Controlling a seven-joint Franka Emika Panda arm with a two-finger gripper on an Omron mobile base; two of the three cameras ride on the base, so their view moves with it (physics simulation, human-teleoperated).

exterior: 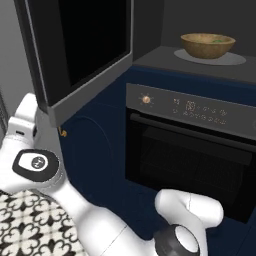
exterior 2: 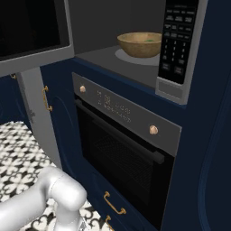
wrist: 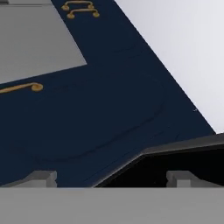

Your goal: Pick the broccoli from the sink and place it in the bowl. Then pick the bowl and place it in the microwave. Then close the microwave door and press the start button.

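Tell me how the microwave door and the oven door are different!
The microwave door is swung wide open, while the oven door is shut. The microwave door sits higher up; the oven door is below it. The microwave door has a grey frame; the oven door is dark all over with a dark bar handle across its top. Both have a big black glass window.

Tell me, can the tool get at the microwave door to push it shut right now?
Probably yes. The microwave door hangs wide open with nothing in front of it, and the open tool sits up by its outer side, holding nothing. It would not need to rise first.
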